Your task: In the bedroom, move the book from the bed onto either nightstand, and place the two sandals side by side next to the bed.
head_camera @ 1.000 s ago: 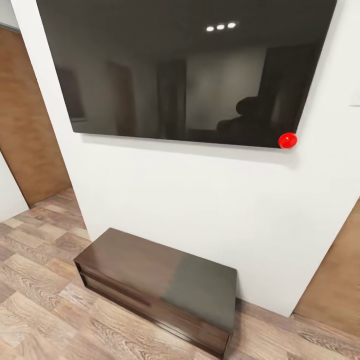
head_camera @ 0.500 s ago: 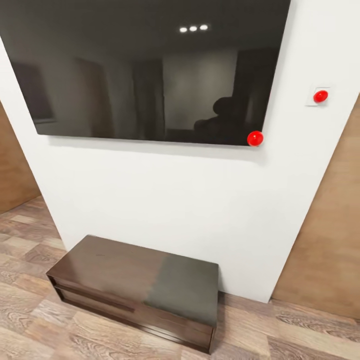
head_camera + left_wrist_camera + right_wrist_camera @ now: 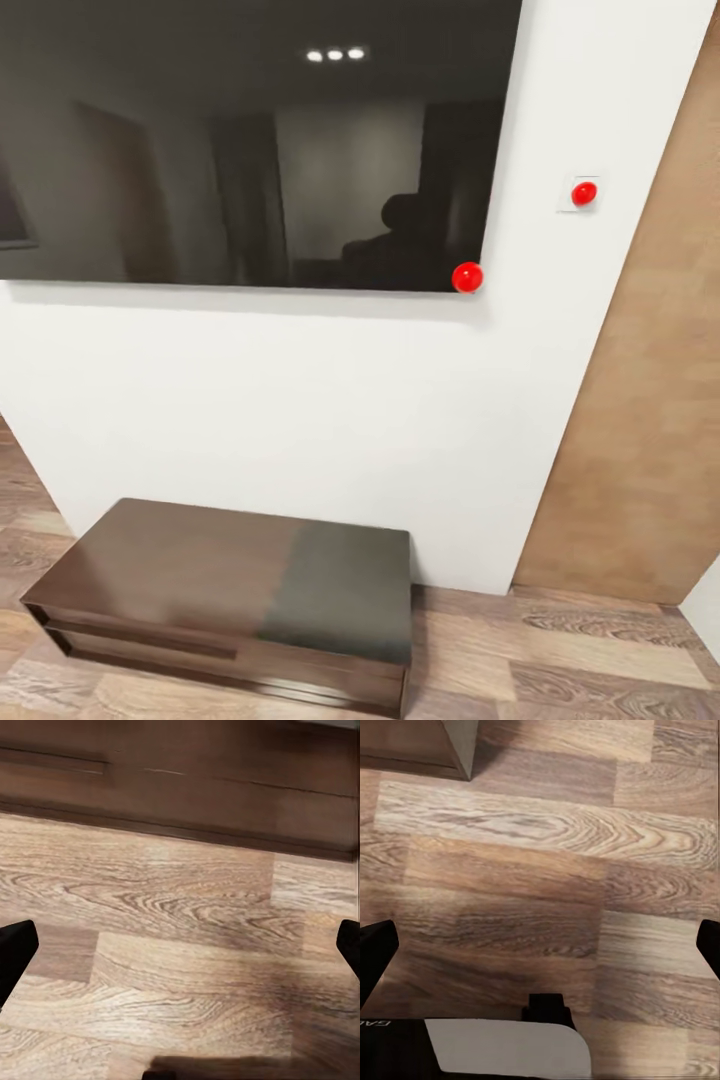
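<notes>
2 red knobs [image 3: 467, 277], 1 dark TV [image 3: 250, 140], 1 low bench [image 3: 230, 600].

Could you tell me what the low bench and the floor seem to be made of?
The low bench looks like dark brown wood with a glossy finish: its top mirrors the white wall. The floor looks like light wood planks, matte, with visible grain and seams.

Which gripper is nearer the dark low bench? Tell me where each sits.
Left, probably. The left gripper faces the bench along its long front, across a strip of floor. The right gripper hangs over floor beyond the bench's end, one corner ahead.
</notes>
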Motion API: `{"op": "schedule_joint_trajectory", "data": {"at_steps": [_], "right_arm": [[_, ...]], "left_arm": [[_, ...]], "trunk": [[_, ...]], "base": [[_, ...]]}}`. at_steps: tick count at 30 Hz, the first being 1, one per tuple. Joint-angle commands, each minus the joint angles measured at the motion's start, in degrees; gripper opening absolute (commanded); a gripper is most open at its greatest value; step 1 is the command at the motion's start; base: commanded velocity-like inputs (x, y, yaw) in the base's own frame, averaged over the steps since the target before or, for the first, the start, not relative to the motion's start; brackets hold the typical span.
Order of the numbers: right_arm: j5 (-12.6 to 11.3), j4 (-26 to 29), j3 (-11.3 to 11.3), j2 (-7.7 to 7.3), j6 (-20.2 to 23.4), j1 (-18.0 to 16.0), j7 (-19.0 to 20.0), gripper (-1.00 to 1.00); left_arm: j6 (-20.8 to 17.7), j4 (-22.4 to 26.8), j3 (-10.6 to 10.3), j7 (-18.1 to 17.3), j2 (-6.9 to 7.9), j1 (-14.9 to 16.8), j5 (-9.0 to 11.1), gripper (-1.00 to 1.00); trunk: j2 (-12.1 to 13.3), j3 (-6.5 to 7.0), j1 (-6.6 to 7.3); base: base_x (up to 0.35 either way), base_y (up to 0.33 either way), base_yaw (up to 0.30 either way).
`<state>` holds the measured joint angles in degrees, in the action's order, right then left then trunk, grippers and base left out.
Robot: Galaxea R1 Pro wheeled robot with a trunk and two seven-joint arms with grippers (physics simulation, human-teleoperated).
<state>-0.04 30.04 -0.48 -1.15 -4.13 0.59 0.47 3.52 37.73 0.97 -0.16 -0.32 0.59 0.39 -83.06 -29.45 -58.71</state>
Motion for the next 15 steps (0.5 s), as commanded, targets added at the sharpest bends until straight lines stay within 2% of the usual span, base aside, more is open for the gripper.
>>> {"op": "schedule_joint_trajectory", "data": {"at_steps": [1, 15], "right_arm": [[0.0, 0.0, 0.0, 0.00, -0.1, 0.0, 0.1, 1.00], [0.0, -0.3, -0.1, 0.00, -0.1, 0.0, 0.0, 1.00]], "left_arm": [[0.2, 0.0, 0.1, 0.0, -0.03, 0.0, 0.0, 1.00], [0.2, 0.0, 0.1, 0.0, -0.03, 0.0, 0.0, 1.00]], "trunk": [[0.0, -0.04, -0.01], [0.0, -0.04, -0.01]], "base": [[0.109, 0.068, -0.256], [0.019, 0.012, -0.256]]}}
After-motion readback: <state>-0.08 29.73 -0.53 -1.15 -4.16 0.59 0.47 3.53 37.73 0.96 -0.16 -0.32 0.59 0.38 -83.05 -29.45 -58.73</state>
